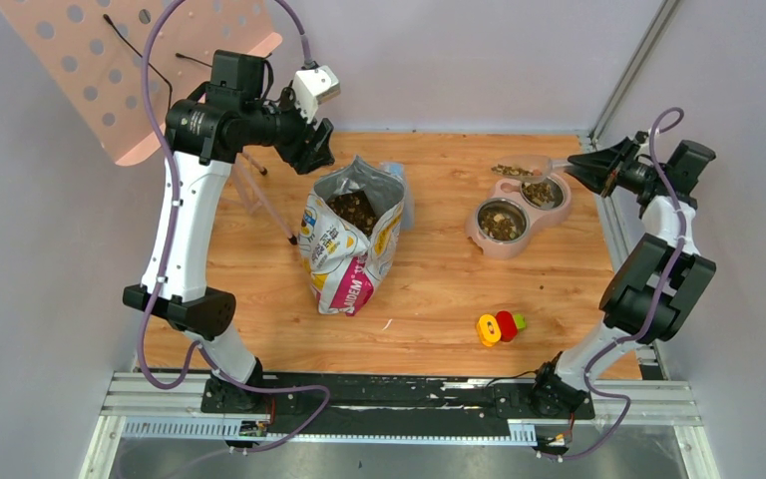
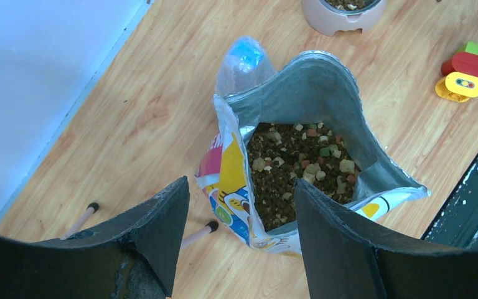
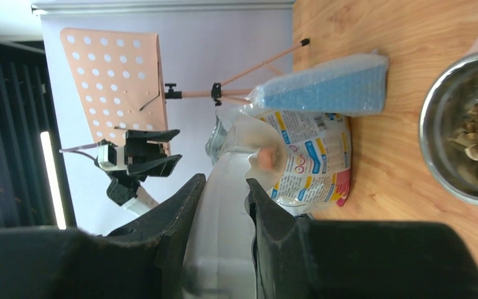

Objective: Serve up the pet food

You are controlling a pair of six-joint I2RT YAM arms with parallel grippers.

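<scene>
Left fingers (image 2: 333, 246) wide apart; right fingers (image 3: 177, 233) clamped.

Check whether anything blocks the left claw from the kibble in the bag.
Nothing visible does. The bag stands with its mouth open, and the pet food lies exposed inside. In the wrist view it sits right ahead of the open left claw. Only the bag's foil walls ring it.

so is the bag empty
No, the open bag holds a heap of brown pet food with some lighter bits mixed in.

We see plain pale grey walls (image 1: 479, 60) around a light wooden tabletop (image 1: 439, 289). We also log a pink perforated music stand (image 1: 80, 70) back left.
</scene>
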